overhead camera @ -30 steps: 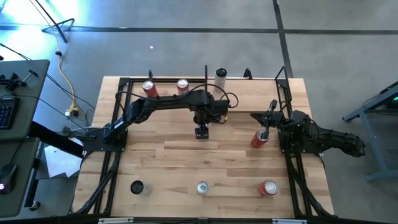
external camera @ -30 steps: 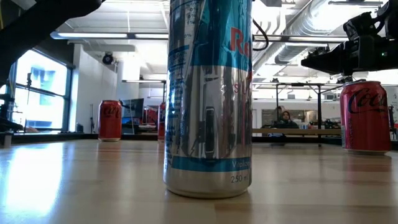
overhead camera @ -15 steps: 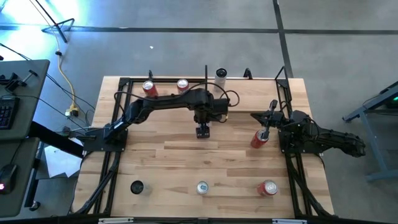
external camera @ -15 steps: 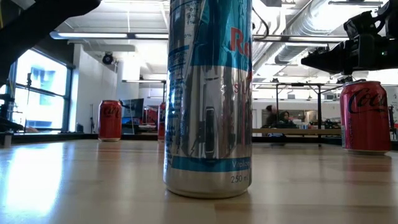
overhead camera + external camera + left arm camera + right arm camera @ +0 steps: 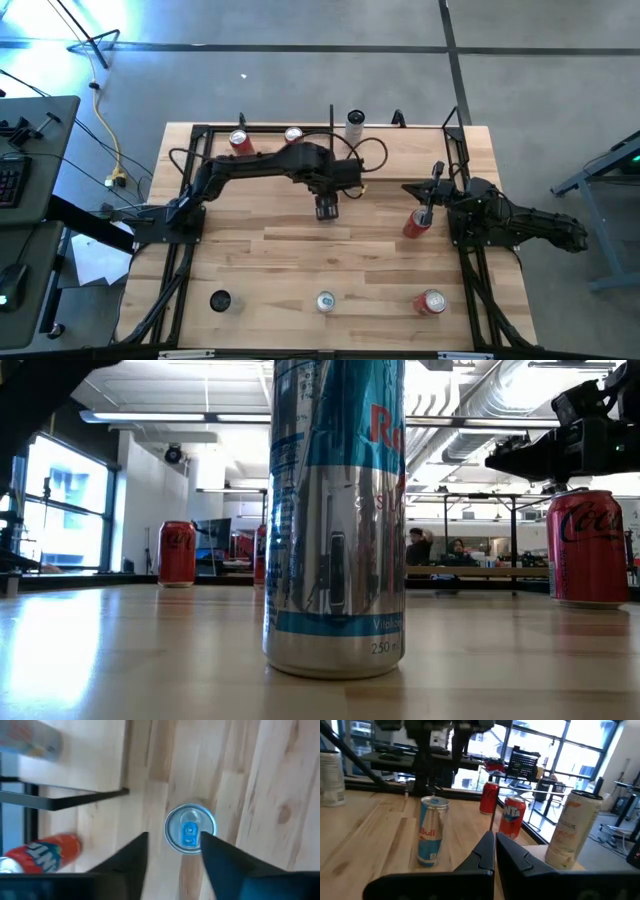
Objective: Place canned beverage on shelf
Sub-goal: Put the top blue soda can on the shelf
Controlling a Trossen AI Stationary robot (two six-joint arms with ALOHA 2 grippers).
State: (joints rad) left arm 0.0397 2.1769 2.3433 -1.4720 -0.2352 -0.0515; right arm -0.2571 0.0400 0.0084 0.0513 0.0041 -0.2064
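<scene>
Left gripper (image 5: 172,851) spread open directly above upright blue-and-silver can (image 5: 190,828), not touching, shelf (image 5: 75,760) nearby, right gripper (image 5: 494,851) clenched, idle.

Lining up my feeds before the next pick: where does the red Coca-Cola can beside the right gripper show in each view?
High view: the red Coca-Cola can is right of centre.
Low view: it stands upright at the far right.
Left wrist view: not in it.
Right wrist view: not in it.
Shared landmark: the silver-blue can at the table's near edge; the red can lies right of it in both.
</scene>
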